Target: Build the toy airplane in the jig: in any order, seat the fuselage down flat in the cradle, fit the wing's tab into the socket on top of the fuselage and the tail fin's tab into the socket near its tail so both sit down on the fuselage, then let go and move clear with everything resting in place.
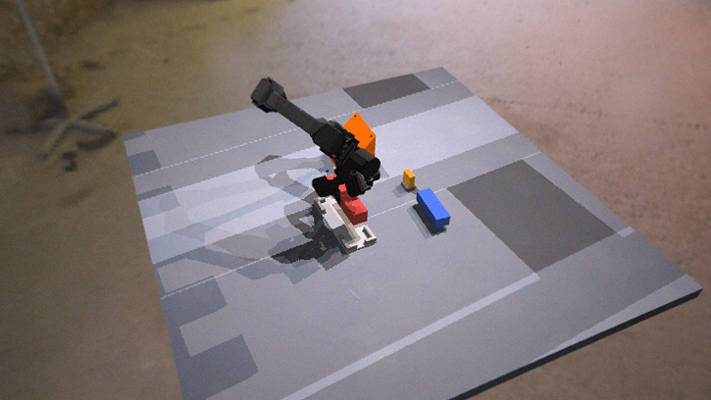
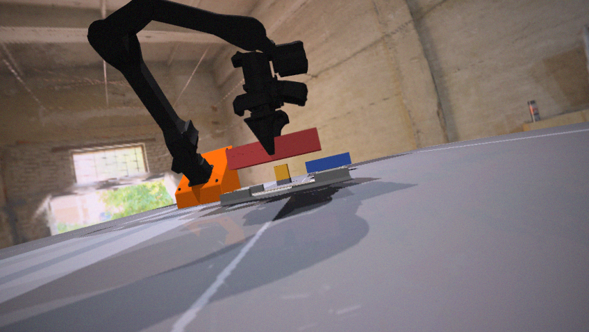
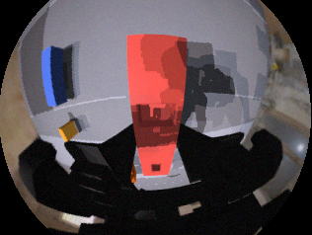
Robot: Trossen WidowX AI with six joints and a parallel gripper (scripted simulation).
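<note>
The red fuselage is held lengthwise in the air, with a small dark square socket near its tail end. My gripper is shut on it near its middle. The white-grey jig cradle lies below the fuselage, with a clear gap between them in the exterior view; the wrist view does not show it. The blue wing and the yellow tail fin stand apart on the table. The wing's tab cannot be made out.
The arm's orange base stands behind the cradle. The wing and the tail fin are to the right of the cradle in the top view. The table has shifting grey patches of shadow and arm shadows, and its front edge is far from the parts.
</note>
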